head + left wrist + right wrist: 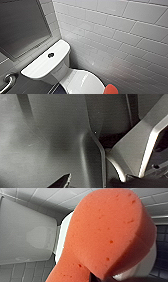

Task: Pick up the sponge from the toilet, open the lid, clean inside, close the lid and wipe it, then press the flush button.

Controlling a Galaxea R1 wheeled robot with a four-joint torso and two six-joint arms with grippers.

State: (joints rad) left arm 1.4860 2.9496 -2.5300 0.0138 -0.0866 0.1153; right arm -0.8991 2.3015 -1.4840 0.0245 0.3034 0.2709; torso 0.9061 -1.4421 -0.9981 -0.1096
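Observation:
The orange-red sponge [107, 235] looms large in the right wrist view, held up with my right gripper [93, 278] shut on its lower end. In the head view the sponge [111, 89] pokes up at the bottom edge, just right of the toilet. The white toilet [58, 70] stands in the corner, its lid [81, 82] down over the bowl. The dark round flush button [51, 55] sits in the middle of the cistern top. The sponge hangs apart from the lid, touching nothing. My left gripper holds nothing that I can see.
A white tiled wall [120, 35] runs close along the toilet's right side. A grey panel [22, 27] fills the wall behind the cistern. A metal grab rail [8, 82] sticks out at the lower left. Dark grey moulded surfaces [50, 144] lie close before the left wrist.

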